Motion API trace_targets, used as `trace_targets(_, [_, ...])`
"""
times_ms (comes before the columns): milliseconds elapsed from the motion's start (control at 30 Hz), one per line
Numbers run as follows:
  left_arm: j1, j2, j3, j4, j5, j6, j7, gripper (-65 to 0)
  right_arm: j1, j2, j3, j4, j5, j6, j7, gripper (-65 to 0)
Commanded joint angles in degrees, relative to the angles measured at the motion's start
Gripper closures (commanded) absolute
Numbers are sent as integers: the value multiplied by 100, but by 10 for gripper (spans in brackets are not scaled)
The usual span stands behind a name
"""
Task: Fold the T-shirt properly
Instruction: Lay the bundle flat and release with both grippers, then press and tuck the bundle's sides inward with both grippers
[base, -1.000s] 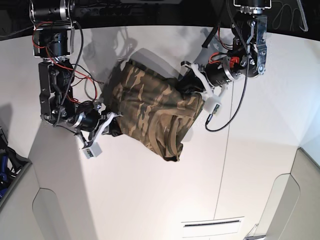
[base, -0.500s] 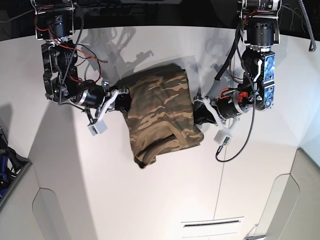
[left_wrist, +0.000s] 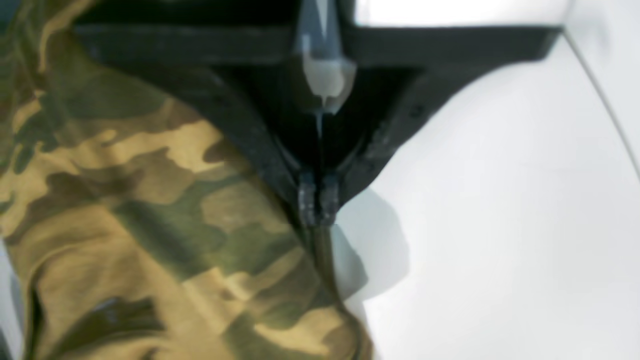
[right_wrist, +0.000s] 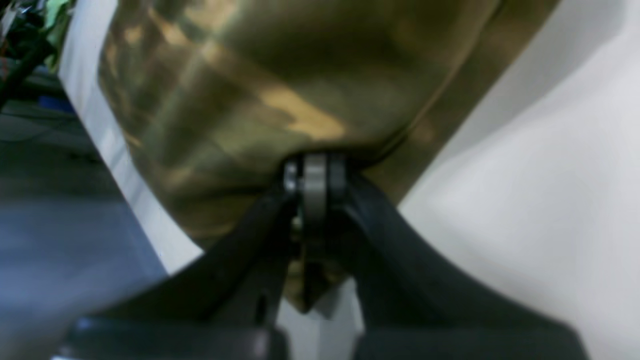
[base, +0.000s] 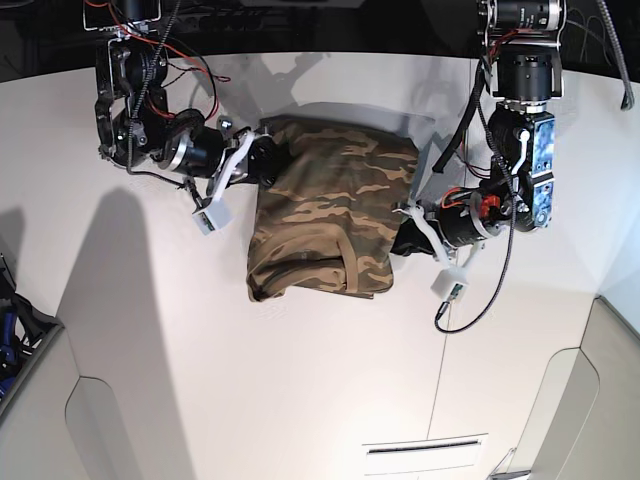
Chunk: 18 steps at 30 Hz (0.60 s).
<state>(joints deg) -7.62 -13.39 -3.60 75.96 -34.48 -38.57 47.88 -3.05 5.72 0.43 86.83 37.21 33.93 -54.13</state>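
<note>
The camouflage T-shirt (base: 325, 210) lies in a folded, roughly rectangular bundle on the white table (base: 300, 380). My left gripper (base: 402, 238), on the right of the base view, is shut on the shirt's right edge. In the left wrist view its fingertips (left_wrist: 317, 202) pinch a hem of the shirt (left_wrist: 150, 225). My right gripper (base: 266, 163) is shut on the shirt's far left corner. In the right wrist view its gripper (right_wrist: 312, 175) is closed on the cloth (right_wrist: 260, 90), which hangs stretched from the tips.
The table's far edge meets a dark background behind both arm bases. Grey panels sit at the near left (base: 40, 420) and near right (base: 590, 400) corners. A narrow slot (base: 425, 448) lies in the table near the front. Cables hang from both arms.
Both arms have swung the held shirt round. The right gripper has moved toward the far edge, and the shirt now lies flatter and squarer, its lower end shifted left.
</note>
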Motion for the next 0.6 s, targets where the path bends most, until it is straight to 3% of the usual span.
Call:
trace_targets(0, [-125, -133, -20, 205, -219, -20, -2, 0, 61, 15, 76, 201, 133, 35, 83, 0])
trace_targets(267, [-55, -754, -20, 964, -863, 153, 282, 0, 184, 15, 518, 876, 138, 35, 122, 0])
trace_targets(567, [374, -673, -17, 1714, -1228, -31, 295, 0, 883, -17, 461, 527, -116, 37, 492, 0])
